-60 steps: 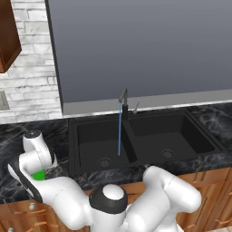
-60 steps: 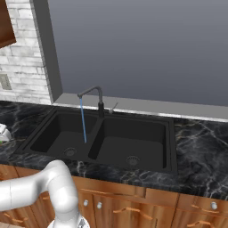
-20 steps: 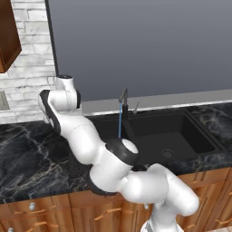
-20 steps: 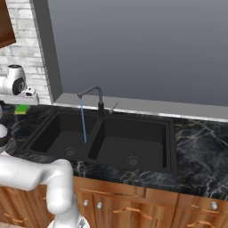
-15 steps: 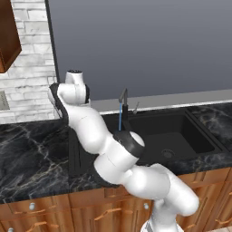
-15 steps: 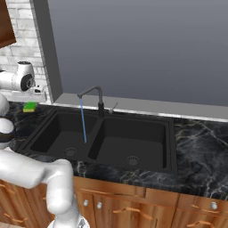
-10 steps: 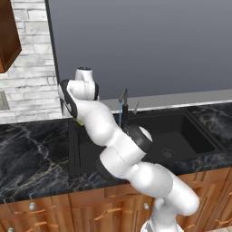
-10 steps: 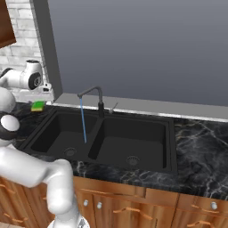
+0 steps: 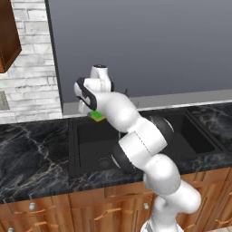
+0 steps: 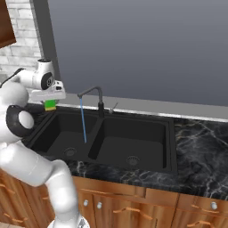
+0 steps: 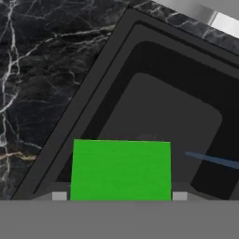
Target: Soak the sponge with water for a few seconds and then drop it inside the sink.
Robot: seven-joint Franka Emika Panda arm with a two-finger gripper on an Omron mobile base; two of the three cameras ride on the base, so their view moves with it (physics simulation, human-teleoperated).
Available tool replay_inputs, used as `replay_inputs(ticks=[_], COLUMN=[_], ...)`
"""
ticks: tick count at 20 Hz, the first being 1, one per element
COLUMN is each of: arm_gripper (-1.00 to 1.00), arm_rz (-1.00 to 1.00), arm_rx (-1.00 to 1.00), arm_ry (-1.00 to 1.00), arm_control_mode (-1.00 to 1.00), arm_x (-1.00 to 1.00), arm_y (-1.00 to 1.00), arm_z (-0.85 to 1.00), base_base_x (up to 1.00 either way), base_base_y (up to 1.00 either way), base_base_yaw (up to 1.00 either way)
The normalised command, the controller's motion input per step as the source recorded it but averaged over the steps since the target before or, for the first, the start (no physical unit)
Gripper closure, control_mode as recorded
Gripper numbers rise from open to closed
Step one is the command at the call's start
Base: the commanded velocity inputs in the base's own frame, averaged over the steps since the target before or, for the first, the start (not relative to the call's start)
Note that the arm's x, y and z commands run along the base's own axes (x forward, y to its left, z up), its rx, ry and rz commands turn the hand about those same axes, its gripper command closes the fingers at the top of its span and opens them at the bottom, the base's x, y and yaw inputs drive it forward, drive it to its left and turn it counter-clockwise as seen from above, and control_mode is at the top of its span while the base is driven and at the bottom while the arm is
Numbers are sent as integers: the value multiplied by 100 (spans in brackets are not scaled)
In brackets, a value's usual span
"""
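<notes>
Over the last three seconds the arm has swung up from the counter at the left and carried the sponge [image 10: 50,105] rightward, so that it now hangs over the left basin of the sink [image 10: 147,116] instead of low at the countertop to the left of the sink. The gripper [image 10: 50,103] has its jaws clamped on the sponge; in the hand view the green block [image 11: 120,170] sits square between them, with the black basin floor beneath it.

The step in hand looks like the approach to the soak. The water [image 10: 83,120] falls in a thin blue stream from the faucet [image 10: 91,95] into the left basin, near the divider, and the sponge is still apart from it, off to the left (the stream shows as a faint blue streak at the right of the hand view). The next move would call for a further shift right until the sponge meets the stream, a short hold there, then a release over the basin.

The counter [image 9: 31,147] is black marble with pale veins, over wooden cabinets [image 10: 133,207]. Behind the sink runs a light sill under a large flat grey panel [image 10: 147,49], with white brick wall [image 9: 29,68] at the left and a dark wood cabinet [image 9: 8,34] above.
</notes>
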Motion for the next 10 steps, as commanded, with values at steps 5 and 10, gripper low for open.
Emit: replay_inputs(ticks=[5,10], arm_gripper=[100,100], arm_rz=[7,2], arm_rx=[0,0], arm_ry=[-14,-9], arm_control_mode=[-100,-100], arm_x=[-11,-20], arm_y=[-16,0], arm_z=[0,0], base_base_x=[0,0], base_base_y=[0,0], base_base_yaw=[0,0])
